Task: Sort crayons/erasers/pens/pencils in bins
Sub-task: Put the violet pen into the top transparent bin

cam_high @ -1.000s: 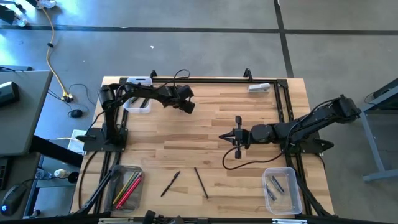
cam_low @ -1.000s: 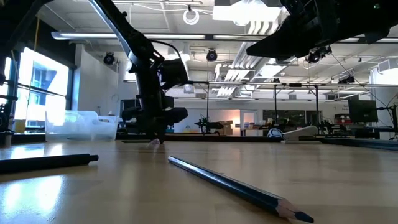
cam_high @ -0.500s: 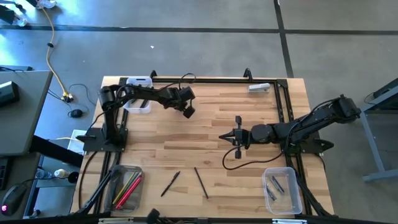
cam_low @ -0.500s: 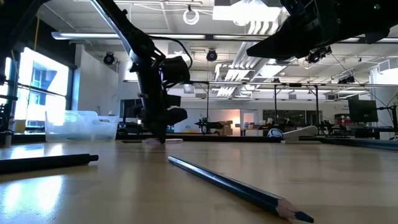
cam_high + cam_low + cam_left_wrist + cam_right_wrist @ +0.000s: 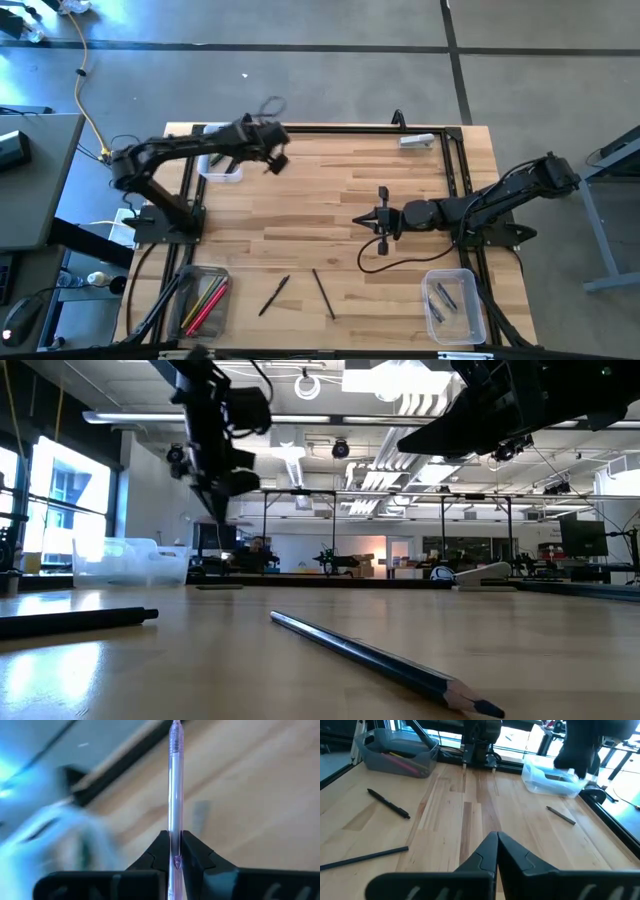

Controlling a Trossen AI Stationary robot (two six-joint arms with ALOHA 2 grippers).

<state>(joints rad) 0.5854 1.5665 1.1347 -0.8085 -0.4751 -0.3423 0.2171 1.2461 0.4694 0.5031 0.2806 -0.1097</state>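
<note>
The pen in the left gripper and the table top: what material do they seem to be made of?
The pen in the left gripper looks like clear, glossy plastic with a purple tint: you see through its barrel. The table top looks like light wooden planks, with visible grain and seams.

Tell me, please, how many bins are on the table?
3: a white-rimmed bin at the far left edge, a grey bin at the near left corner, and a clear bin at the near right corner.
</note>
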